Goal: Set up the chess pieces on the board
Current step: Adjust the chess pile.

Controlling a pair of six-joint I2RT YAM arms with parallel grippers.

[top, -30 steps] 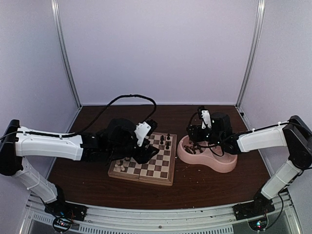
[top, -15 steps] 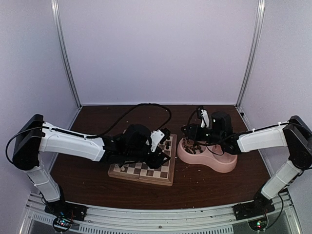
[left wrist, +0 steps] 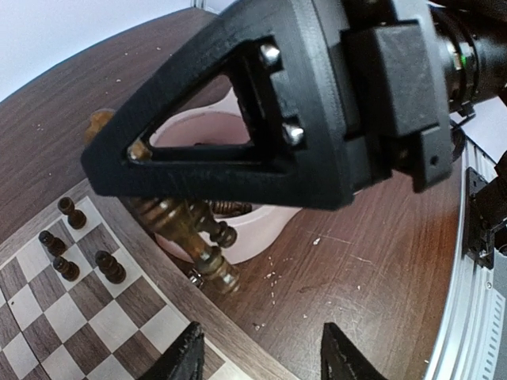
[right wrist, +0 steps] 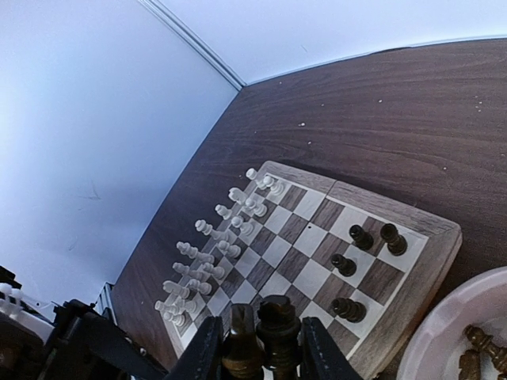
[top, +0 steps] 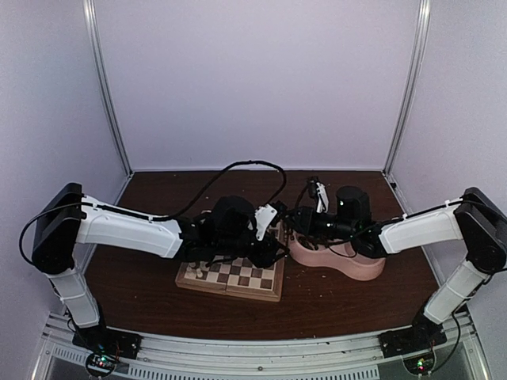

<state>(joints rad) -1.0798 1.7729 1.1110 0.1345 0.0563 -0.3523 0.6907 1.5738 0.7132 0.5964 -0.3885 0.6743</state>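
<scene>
The board lies in the middle of the table. In the right wrist view the board carries two rows of cream pieces along its left side and several dark pieces near its right edge. My right gripper is shut on two dark brown pieces and hangs above the board's right edge. The left wrist view shows those held pieces from above. My left gripper is open and empty, low over the board's right rim.
A pink double bowl stands right of the board, touching its rim, with more dark pieces inside. The two grippers hang very close together. Small crumbs dot the brown table.
My left arm has swept right across the board towards the bowl, its jaws narrowing a little. My right gripper has moved left from the bowl to the board's edge with the two pieces.
</scene>
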